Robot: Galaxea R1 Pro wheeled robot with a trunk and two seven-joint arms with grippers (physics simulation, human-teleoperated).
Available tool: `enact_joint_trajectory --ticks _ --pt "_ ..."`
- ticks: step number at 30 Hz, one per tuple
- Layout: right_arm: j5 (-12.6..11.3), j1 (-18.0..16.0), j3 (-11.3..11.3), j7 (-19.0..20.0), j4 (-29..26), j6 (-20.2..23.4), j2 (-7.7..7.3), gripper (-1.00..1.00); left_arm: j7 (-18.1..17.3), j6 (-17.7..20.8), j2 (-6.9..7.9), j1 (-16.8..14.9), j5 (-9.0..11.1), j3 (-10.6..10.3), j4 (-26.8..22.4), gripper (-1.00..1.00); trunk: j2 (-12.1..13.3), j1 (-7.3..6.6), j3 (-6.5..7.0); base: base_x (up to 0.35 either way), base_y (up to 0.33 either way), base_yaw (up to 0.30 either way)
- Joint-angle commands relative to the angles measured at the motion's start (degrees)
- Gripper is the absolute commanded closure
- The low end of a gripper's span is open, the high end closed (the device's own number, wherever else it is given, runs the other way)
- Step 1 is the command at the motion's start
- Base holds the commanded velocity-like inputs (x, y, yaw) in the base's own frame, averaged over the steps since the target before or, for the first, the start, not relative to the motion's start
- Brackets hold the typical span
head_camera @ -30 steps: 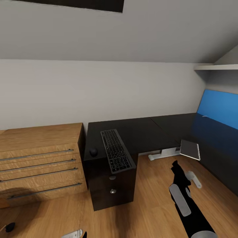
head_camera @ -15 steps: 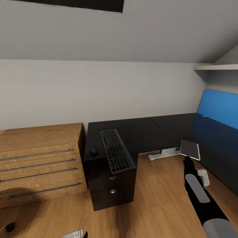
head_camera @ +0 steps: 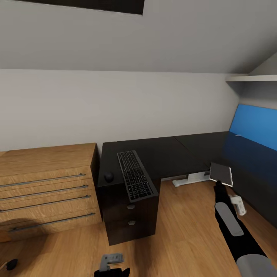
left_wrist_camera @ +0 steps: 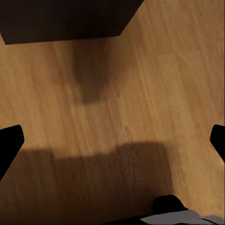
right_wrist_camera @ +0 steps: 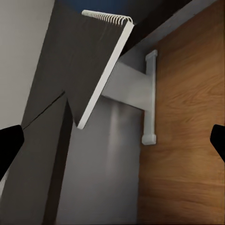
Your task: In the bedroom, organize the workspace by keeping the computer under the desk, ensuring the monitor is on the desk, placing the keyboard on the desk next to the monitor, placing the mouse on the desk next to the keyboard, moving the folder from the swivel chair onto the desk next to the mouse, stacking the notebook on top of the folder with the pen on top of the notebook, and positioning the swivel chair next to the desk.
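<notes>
- The left gripper [head_camera: 110, 261] has risen into the head view, jaws apart over bare floor.
- The right gripper [head_camera: 220, 184], now steady, points at the notebook [head_camera: 221, 174]; jaws apart, probably nearing a grasp.

You see the desk [head_camera: 169, 152] with a glossy black top, white legs and a black drawer unit [head_camera: 130, 215] carrying silver knobs. The keyboard [head_camera: 134, 175] has dark grey keys inside a thin silver-grey edge. The mouse [head_camera: 109, 177] is dark grey-black. The notebook [head_camera: 221, 174] is grey with lighter edges, and your right wrist view shows its pale spiral binding. The dresser [head_camera: 46, 184] is light wood grain with grey metal handles, the floor [head_camera: 184, 238] warm brown planks, the wall [head_camera: 115, 107] plain pale grey, and the wall panel [head_camera: 256, 125] bright blue.
</notes>
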Motion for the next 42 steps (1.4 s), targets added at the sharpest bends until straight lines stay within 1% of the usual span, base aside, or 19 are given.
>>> enact_joint_trajectory --ticks 1,2,3,4,5,6,7,8,12,13,14,17,18,21,25,37,42 --pt "-1.5 0.0 0.1 0.0 -0.1 -0.4 0.00 -1.00 0.5 1.0 -0.43 -0.4 0.6 0.0 -0.4 -1.00 0.0 0.00 -0.05 0.000 0.000 0.000" --pt "-3.6 0.0 0.1 0.0 0.0 -0.4 0.11 -1.00 0.5 2.6 -1.02 -1.1 0.8 0.1 -0.7 -1.00 0.0 0.00 -0.05 0.000 0.000 0.000" --pt "-7.4 0.0 0.1 0.0 0.0 -0.4 0.31 -1.00 0.4 5.1 -1.61 -1.7 1.3 0.2 -1.0 -1.00 0.0 0.00 -0.05 0.000 0.000 0.000" --pt "-9.9 0.0 0.0 0.1 0.0 -0.4 0.40 -1.00 0.4 6.3 -1.84 -1.9 2.0 0.2 -1.0 -1.00 0.0 0.00 -0.05 0.000 0.000 0.000" --pt "-11.0 0.0 0.1 0.1 0.0 -0.5 0.43 -1.00 0.4 6.8 -1.93 -2.0 2.4 0.1 -1.0 -1.00 0.0 0.00 -0.05 0.000 0.000 0.000" --pt "-12.7 0.0 0.1 0.1 0.0 -0.5 0.47 -1.00 0.3 7.5 -2.04 -2.2 3.2 -0.1 -1.0 -1.00 0.0 0.00 -0.05 0.000 0.000 0.000" --pt "-13.3 0.0 0.1 0.2 -0.1 -0.5 0.49 -1.00 0.3 7.7 -2.09 -2.2 3.5 -0.1 -1.0 -1.00 0.0 0.00 -0.05 0.000 0.000 0.000" --pt "-14.8 0.0 0.0 0.7 -0.1 -0.6 0.53 -1.00 0.2 8.3 -2.09 -2.3 4.1 -0.7 -1.3 -1.00 0.0 0.00 -0.05 0.000 0.000 0.000" --pt "-15.4 0.0 0.1 2.2 -0.1 -0.6 0.59 -1.00 0.2 8.5 -2.03 -2.4 4.3 -1.3 -2.5 -1.00 0.0 0.00 -0.05 0.000 0.000 0.000" --pt "-15.5 0.0 0.1 3.5 -0.1 -0.6 0.61 -1.00 0.2 8.6 -2.02 -2.4 4.3 -1.3 -3.2 -1.00 0.0 0.00 -0.05 0.000 0.000 0.000" --pt "-15.7 0.0 0.1 6.5 -0.1 -0.6 0.63 -1.00 0.2 8.6 -1.92 -2.4 4.4 -1.2 -4.4 -1.00 -0.4 0.22 -0.23 0.000 0.000 0.000" --pt "-15.8 0.0 0.1 8.9 -0.1 -0.6 0.63 -1.00 0.3 8.6 -1.82 -2.4 4.4 -1.2 -5.1 -1.00 -1.6 0.88 -0.76 0.000 0.000 0.000" --pt "-15.8 0.0 0.2 10.9 0.0 -0.5 0.64 -1.00 0.3 8.7 -1.78 -2.4 4.4 -1.3 -5.5 -1.00 -2.0 1.10 -0.94 0.000 0.000 0.000" --pt "-15.8 0.1 0.2 12.3 0.1 -0.6 0.60 -1.00 0.4 8.7 -1.75 -2.4 4.4 -1.4 -5.8 -1.00 -3.2 1.76 -1.48 0.000 0.000 0.000" --pt "-15.6 0.1 0.1 13.0 0.2 -0.6 0.43 -1.00 0.5 8.7 -1.73 -2.4 4.4 -1.4 -5.9 -1.00 -4.8 2.63 -2.20 0.000 0.000 0.000" --pt "-15.6 0.1 0.1 13.3 0.2 -0.6 0.25 -1.00 0.5 8.6 -1.73 -2.4 4.3 -1.4 -5.9 -1.00 -9.7 5.27 -4.36 0.000 0.000 0.000" --pt "-15.6 0.1 0.1 13.2 0.2 -0.5 0.15 -1.00 0.6 8.6 -1.66 -2.4 4.3 -1.4 -5.8 -1.00 -9.7 5.27 -4.36 0.000 0.000 0.000"
